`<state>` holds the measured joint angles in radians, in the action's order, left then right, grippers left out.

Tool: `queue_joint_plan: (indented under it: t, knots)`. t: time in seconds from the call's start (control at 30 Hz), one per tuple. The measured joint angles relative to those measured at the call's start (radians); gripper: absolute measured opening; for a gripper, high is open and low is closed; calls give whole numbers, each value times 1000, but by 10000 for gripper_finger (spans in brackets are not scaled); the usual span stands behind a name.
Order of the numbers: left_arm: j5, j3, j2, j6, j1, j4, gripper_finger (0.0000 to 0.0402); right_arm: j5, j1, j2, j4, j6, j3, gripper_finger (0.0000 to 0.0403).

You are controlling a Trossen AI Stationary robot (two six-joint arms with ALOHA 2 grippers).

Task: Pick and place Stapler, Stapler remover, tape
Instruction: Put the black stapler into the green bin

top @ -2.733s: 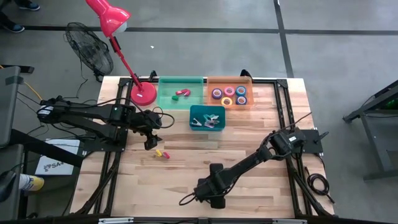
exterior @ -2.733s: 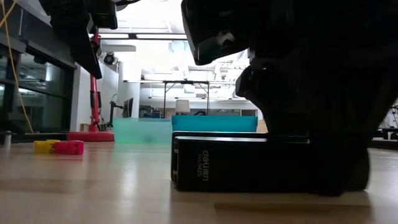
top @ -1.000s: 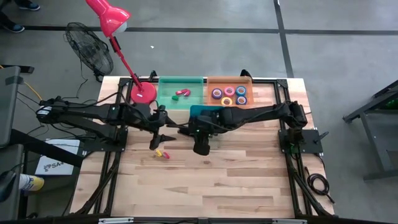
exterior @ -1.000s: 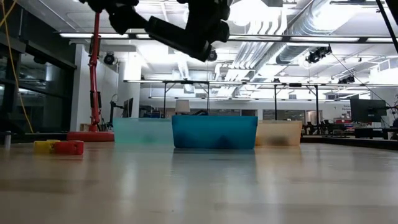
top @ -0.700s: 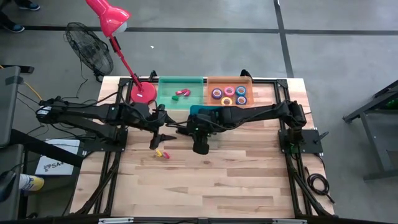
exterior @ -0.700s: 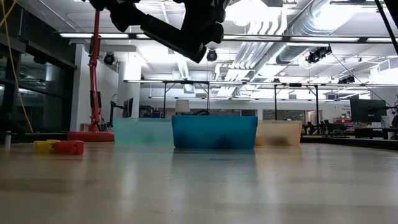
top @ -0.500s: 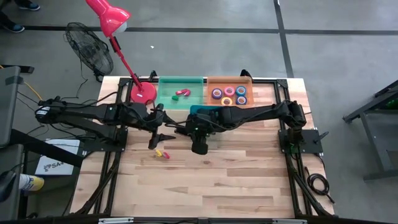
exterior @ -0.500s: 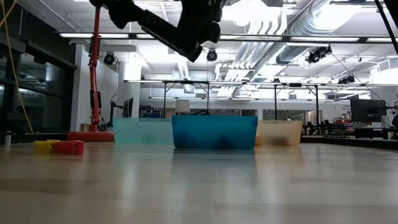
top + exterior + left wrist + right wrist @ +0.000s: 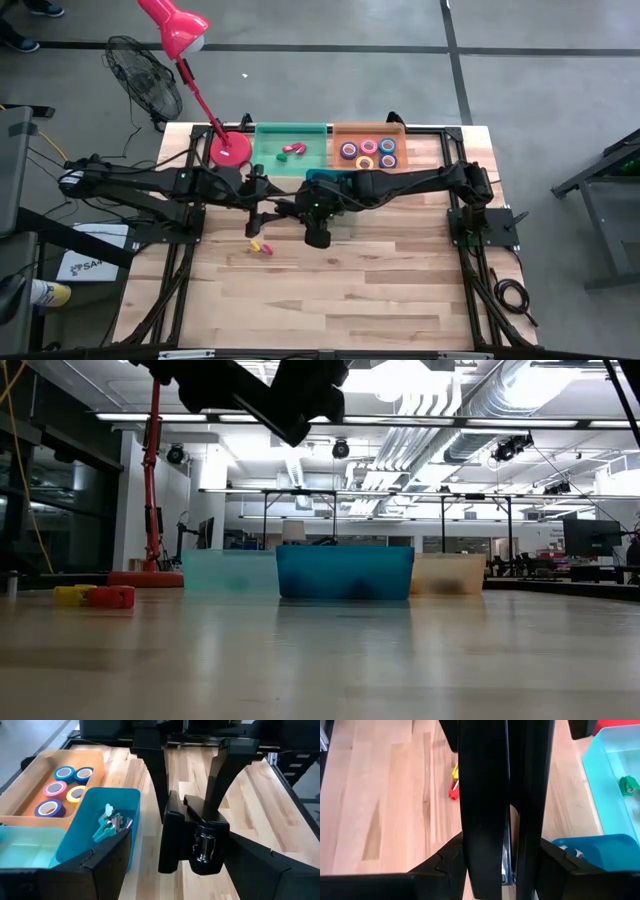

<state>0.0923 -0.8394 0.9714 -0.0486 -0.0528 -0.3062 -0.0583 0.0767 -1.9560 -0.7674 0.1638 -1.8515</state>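
The black stapler (image 9: pixel 485 795) is off the table, in the air over the middle of the table (image 9: pixel 285 207), between both grippers. My right gripper (image 9: pixel 502 870) reaches in from the table's right and is shut on it. My left gripper (image 9: pixel 180 867) comes from the left and is open. Its fingers (image 9: pixel 107 862) stand on either side of the stapler's (image 9: pixel 169 835) free end, and I see no touch. The tape rolls (image 9: pixel 368 151) lie in the orange bin. My right gripper pinches the stapler between its two fingers (image 9: pixel 447 865). It comes slanting down from the table's right. The stapler runs crosswise to the fingers, toward the left gripper, lifted clear of the table.
At the far edge stand a green bin (image 9: pixel 290 135), an orange bin (image 9: pixel 340 135) and a teal bin (image 9: pixel 320 180) holding small clip-like tools (image 9: pixel 111 825). A red lamp base (image 9: pixel 230 150) sits left of them. Small yellow and red pieces (image 9: pixel 260 246) lie on the wood.
My right gripper, still shut on the stapler, has carried it well up and toward the table's far edge, closer to my left gripper. In the low view the dark bar has risen toward the top. My left gripper has edged toward the stapler.
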Motion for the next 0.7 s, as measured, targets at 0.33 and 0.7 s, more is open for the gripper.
queue_joint_plan:
  t: [0.33,0.7]
  knots:
    - [-32,0,0,0,0,12,289,10,-5,0,39,-12,0,161]
    - [-66,0,0,-5,0,24,170,9,-6,0,38,-15,0,161]
